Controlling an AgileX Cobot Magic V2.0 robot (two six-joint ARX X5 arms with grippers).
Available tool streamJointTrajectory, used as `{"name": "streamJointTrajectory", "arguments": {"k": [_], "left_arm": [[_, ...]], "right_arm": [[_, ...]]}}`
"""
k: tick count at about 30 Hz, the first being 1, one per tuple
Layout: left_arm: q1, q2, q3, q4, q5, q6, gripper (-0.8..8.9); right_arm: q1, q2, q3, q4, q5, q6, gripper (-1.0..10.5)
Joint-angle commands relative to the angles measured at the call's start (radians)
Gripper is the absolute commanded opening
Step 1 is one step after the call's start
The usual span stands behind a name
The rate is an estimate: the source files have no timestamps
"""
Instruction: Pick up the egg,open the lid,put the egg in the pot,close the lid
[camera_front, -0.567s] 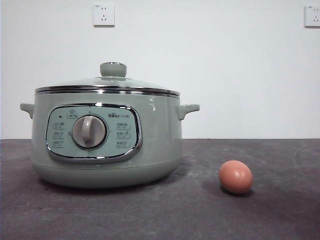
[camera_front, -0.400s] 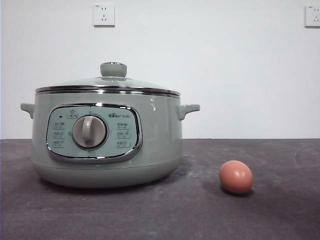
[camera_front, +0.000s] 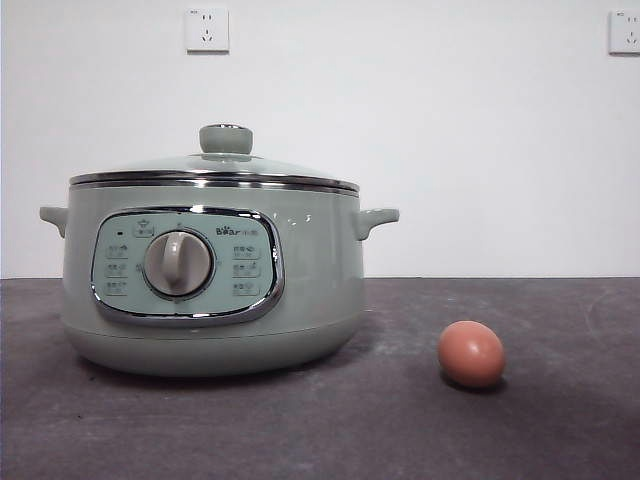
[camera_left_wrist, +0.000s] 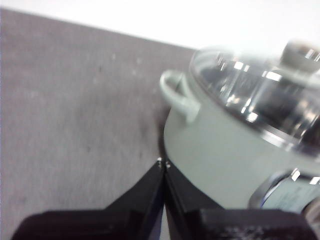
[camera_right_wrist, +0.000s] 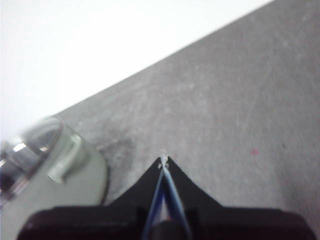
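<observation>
1. One small, smooth brown-orange egg (camera_front: 471, 354) lay on the dark grey table (camera_front: 320, 430), in the lower right of the front view.
2. The egg rested on its side, with its long axis running roughly level across the picture. Which end was the narrower one could not be told.
3. One large, round sage-green electric pot (camera_front: 212, 285) stood on the table in the left half of the front view, well apart from the egg. Its chrome-framed control panel (camera_front: 186, 266) and single grey dial (camera_front: 178, 263) faced the camera.
4. Two small side handles showed on the pot, one at each side.
5. One shallow-domed pale green lid (camera_front: 215, 172) with a chrome rim sat closed on the pot, and its stubby sage-green knob (camera_front: 226, 138) stood upright on top.
6. Two white wall sockets (camera_front: 207, 29) hung on the pale wall, one at the upper left and one at the upper right corner of the front view.
7. Neither arm appeared in the front view.
8. In the left wrist view, the black left gripper (camera_left_wrist: 163, 163) had its two jaws pressed together with nothing between them. It was above the table, close to the pot's side below one handle.
9. In the right wrist view, the black right gripper (camera_right_wrist: 163, 161) likewise had its jaws closed together and empty. It was over bare table, with the pot's edge near it.
</observation>
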Motion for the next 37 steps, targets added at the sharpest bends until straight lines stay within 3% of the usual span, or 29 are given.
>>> {"name": "streamJointTrajectory", "arguments": {"k": [1, 8, 15, 21, 23, 25, 26, 29, 37], "left_arm": [[0.002, 0.018, 0.042, 0.004, 0.003, -0.057, -0.06], [0.002, 0.108, 0.190, 0.000, 0.019, -0.088, -0.06], [0.002, 0.254, 0.350, -0.002, 0.113, -0.086, -0.06], [0.002, 0.394, 0.460, -0.003, 0.226, -0.069, 0.08], [0.002, 0.441, 0.489, -0.002, 0.256, -0.069, 0.74], [0.002, 0.483, 0.513, -0.003, 0.278, -0.069, 1.93], [0.002, 0.504, 0.523, -0.002, 0.292, -0.069, 2.54], [0.000, 0.552, 0.547, -0.003, 0.320, -0.069, 2.90], [0.000, 0.588, 0.586, 0.013, 0.346, -0.072, 2.89]], "right_arm": [[0.001, 0.056, 0.069, 0.004, -0.002, 0.004, -0.1], [0.001, 0.243, 0.280, -0.021, -0.055, -0.053, -0.1], [0.003, 0.415, 0.470, -0.111, -0.086, -0.108, -0.1], [0.003, 0.528, 0.571, -0.173, -0.254, -0.188, 0.0], [0.003, 0.557, 0.586, -0.175, -0.320, -0.192, 0.0], [0.003, 0.578, 0.592, -0.176, -0.352, -0.193, 0.6], [0.005, 0.587, 0.593, -0.175, -0.362, -0.193, 1.5], [0.019, 0.605, 0.593, -0.184, -0.363, -0.190, 3.8], [0.137, 0.656, 0.594, -0.234, -0.334, -0.187, 4.1]]}}
